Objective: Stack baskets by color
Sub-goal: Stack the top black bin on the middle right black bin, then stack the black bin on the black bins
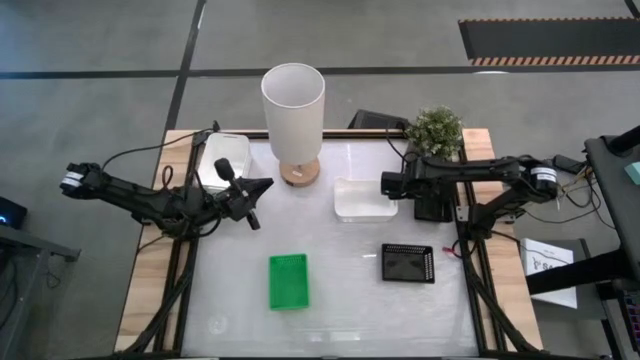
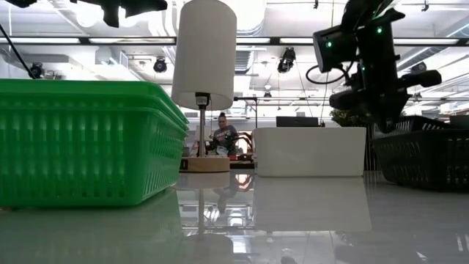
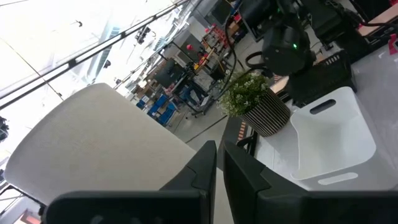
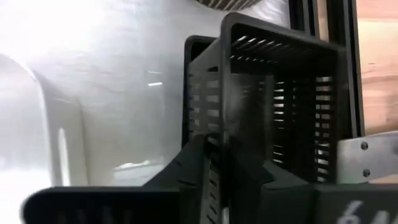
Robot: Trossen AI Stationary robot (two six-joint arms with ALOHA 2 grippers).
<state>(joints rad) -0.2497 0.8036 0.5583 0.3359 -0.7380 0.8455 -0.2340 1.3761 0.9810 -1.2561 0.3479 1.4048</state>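
My right gripper (image 4: 222, 169) is shut on a black mesh basket (image 4: 280, 93) that sits between a white basket (image 1: 360, 200) and the table's right rail; in the high view this black basket (image 1: 432, 207) lies under the arm. A second black basket (image 1: 408, 263) and a green basket (image 1: 288, 281) rest on their bottoms nearer the front. Another white basket (image 1: 222, 160) lies at the far left. My left gripper (image 1: 252, 213) hovers shut beside the lamp, with nothing between its fingers. My right gripper grips the black basket's side wall (image 4: 214, 127), the one facing the white basket, by its top rim. One finger (image 4: 193, 168) is outside and the other (image 4: 255, 180) inside. The fingers come steeply from above. Whether the basket's bottom is on the table is hidden.
A tall white lamp (image 1: 293, 110) stands on a wooden foot at the far middle, and a small potted plant (image 1: 434, 128) at the far right. Black frame rails run along both sides of the glossy white table top (image 1: 350, 310), which is bare at the near edge.
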